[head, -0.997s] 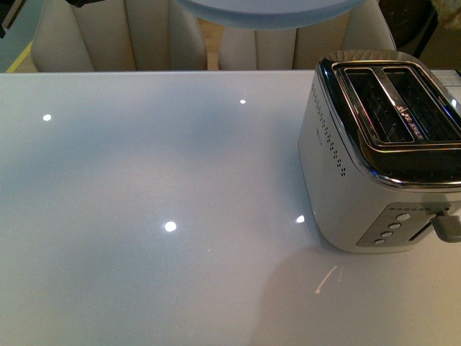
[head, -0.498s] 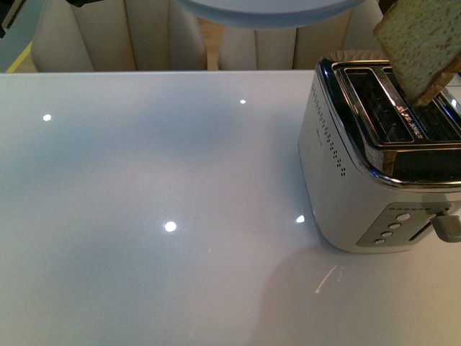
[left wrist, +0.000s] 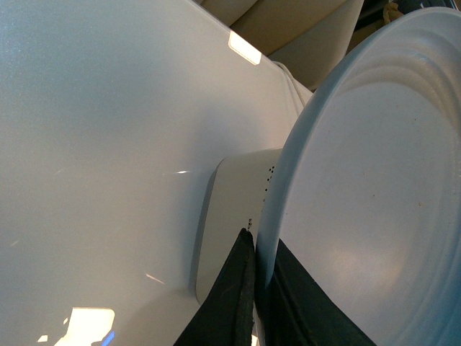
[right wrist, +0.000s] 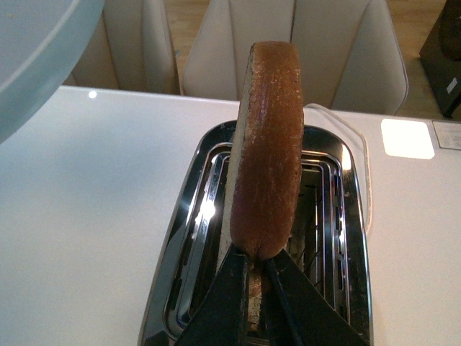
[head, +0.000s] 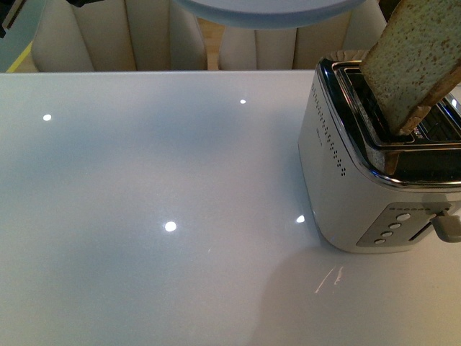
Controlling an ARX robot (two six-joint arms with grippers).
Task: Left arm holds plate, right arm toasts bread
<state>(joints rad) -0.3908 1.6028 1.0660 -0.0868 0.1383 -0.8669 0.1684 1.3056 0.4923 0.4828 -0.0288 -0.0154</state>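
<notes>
We should square the bread [right wrist: 265,144], pinched in our right end effector [right wrist: 253,268], over the toaster [head: 338,158] slot; left end effector [left wrist: 261,251] pinches plate [left wrist: 360,180].

The glossy white tabletop [head: 144,187] lies bare across my left and middle, so a gripper could sweep there freely; on my right the boxy brushed-steel two-slot toaster [head: 360,180] is the one solid obstacle on it, its grey lever [head: 446,227] jutting toward me; the light brown wholemeal bread slice [head: 410,65], pinched in my right gripper [right wrist: 252,272], tilts down at the slots and bars the way in from above; the round pale blue-grey glossy plate [head: 266,11], clamped at its rim by my left gripper [left wrist: 261,267], hangs high over the table's far edge, with open air beneath; cream padded chair backs [head: 86,36] close off the space beyond that edge.
</notes>
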